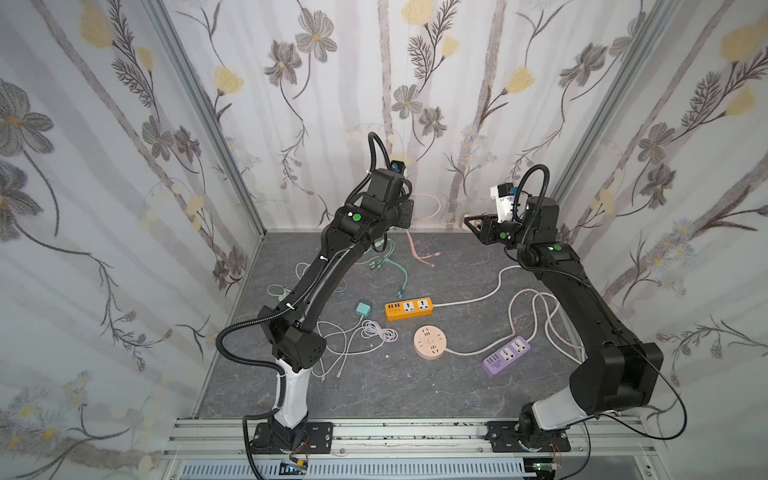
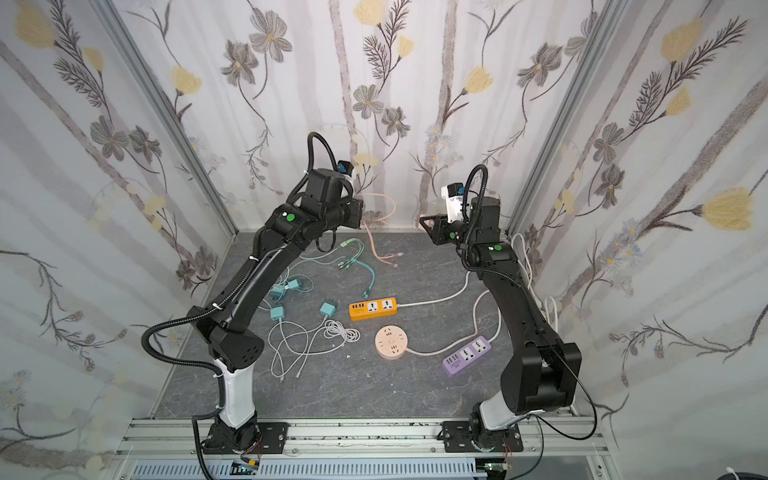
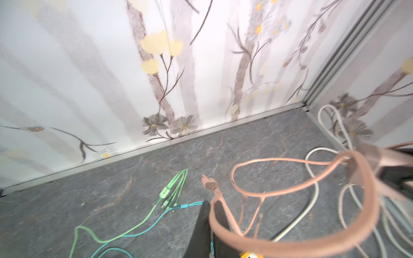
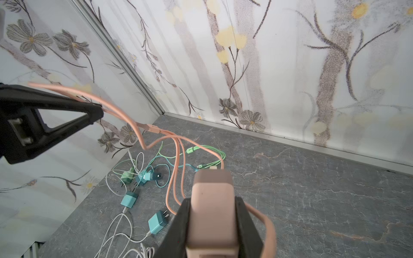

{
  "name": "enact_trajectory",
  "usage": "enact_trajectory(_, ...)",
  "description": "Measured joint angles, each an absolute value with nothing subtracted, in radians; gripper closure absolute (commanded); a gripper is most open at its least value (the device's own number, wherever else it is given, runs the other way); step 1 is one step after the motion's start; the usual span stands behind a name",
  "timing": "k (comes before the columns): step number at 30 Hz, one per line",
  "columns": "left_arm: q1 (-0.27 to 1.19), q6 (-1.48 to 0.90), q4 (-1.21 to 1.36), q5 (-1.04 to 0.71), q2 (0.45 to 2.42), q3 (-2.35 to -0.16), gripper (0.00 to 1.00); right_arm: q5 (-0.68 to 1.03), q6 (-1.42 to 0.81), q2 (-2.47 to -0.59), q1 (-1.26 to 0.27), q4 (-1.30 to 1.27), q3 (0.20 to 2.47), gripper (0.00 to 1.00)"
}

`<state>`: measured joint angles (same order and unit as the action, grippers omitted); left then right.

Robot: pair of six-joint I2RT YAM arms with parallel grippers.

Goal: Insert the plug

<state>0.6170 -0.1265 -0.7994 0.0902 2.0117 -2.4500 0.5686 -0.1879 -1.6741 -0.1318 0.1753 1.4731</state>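
In the right wrist view my right gripper (image 4: pixel 212 202) is shut on the plug (image 4: pixel 212 185), a pale pink charger block held in the air near the back wall. The plug's pink cable (image 4: pixel 134 125) loops away from it to my left gripper (image 4: pixel 98 111). That gripper is shut on the cable (image 3: pixel 290 246), its black fingers (image 3: pixel 201 225) pinching it above the table. In both top views the right gripper (image 1: pixel 471 222) is raised at the back right, and the left gripper's tips are hidden behind its own wrist (image 1: pixel 390 208).
An orange power strip (image 1: pixel 409 308), a round peach socket (image 1: pixel 430 342) and a purple strip (image 1: pixel 506 356) lie mid-table. Teal chargers (image 4: pixel 157 222), white cords (image 1: pixel 374 332) and green cables (image 3: pixel 172 189) litter the left and back. The back wall (image 1: pixel 415 124) is close behind both grippers.
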Motion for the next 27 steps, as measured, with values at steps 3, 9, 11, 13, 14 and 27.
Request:
enact_trajectory(3, 0.617, -0.163, -0.820, 0.017, 2.056, -2.541, 1.00, 0.564, -0.175, -1.643, -0.132, 0.176, 1.463, 1.00)
enact_trajectory(9, 0.617, -0.210, -0.822, -0.059, 2.207, -2.641, 1.00, 0.423, -0.151, -1.561, -0.115, 0.193, 1.427, 1.00)
enact_trajectory(11, 0.616, -0.221, -0.798, -0.060, 2.249, -2.654, 1.00, 0.377, -0.148, -1.539, -0.099, 0.194, 1.417, 1.00)
enact_trajectory(13, 0.614, -0.236, -0.736, -0.057, 2.292, -2.659, 1.00, 0.352, -0.149, -1.531, -0.073, 0.197, 1.417, 1.00)
enact_trajectory(14, 0.614, -0.240, -0.699, -0.055, 2.313, -2.660, 1.00, 0.352, -0.148, -1.530, -0.061, 0.200, 1.419, 1.00)
enact_trajectory(27, 0.642, -0.418, -0.246, -0.184, 2.703, -2.803, 0.41, 0.528, -0.009, -1.542, -0.011, 0.256, 1.412, 1.00)
